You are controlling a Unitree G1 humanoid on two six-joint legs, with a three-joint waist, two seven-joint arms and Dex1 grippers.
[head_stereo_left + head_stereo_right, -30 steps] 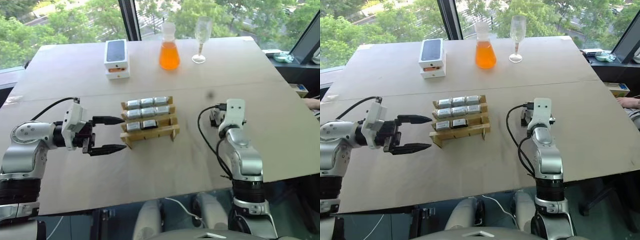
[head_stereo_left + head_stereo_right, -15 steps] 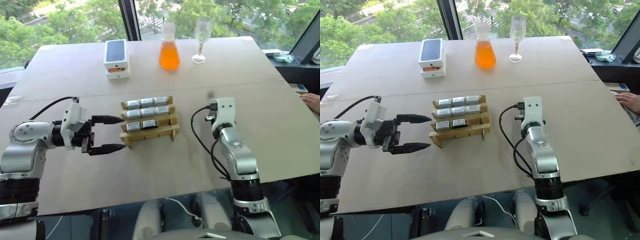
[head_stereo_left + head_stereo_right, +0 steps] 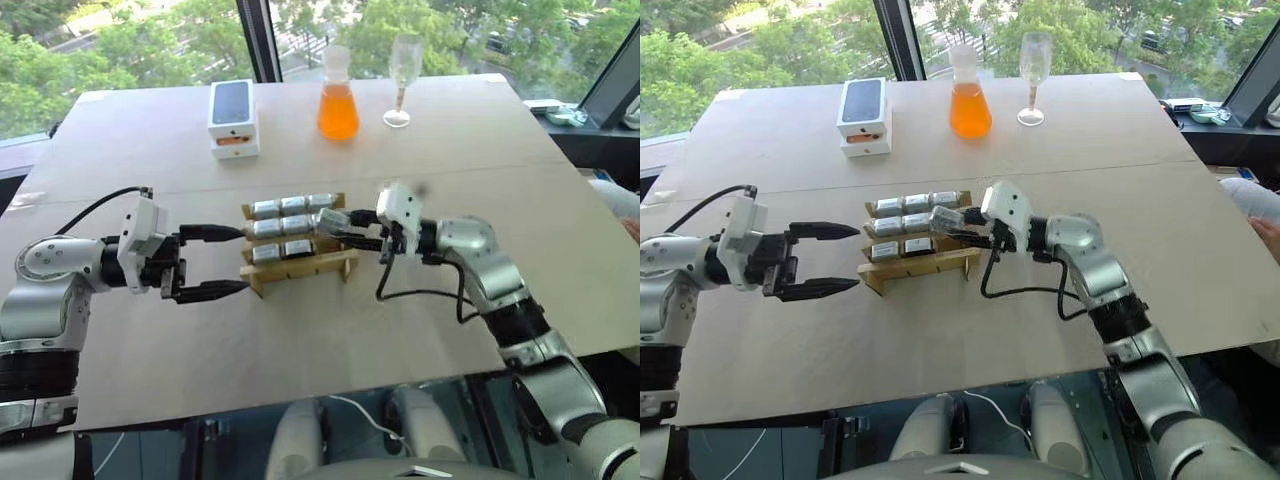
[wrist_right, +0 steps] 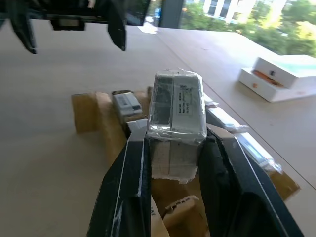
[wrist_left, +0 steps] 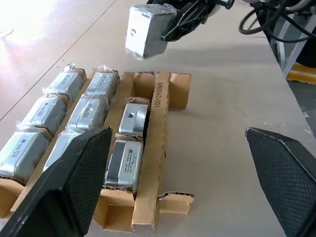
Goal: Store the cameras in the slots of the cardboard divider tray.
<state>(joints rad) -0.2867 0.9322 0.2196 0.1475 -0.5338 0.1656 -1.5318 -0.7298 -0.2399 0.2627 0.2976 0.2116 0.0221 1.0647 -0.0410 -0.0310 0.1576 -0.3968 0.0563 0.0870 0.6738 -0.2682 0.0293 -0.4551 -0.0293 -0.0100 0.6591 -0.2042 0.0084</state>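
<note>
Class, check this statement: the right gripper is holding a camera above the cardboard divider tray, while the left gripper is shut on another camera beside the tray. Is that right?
Not quite. The left gripper is open and holds nothing, as the left eye view shows; its fingers stand apart beside the cardboard divider tray. The rest holds: the right gripper is shut on a camera above the tray.

Left pincer (image 5: 177, 173) fingers cut by frame edge, cardboard divider tray (image 4: 94, 116) partly hidden behind held camera (image 4: 177, 118)
</note>
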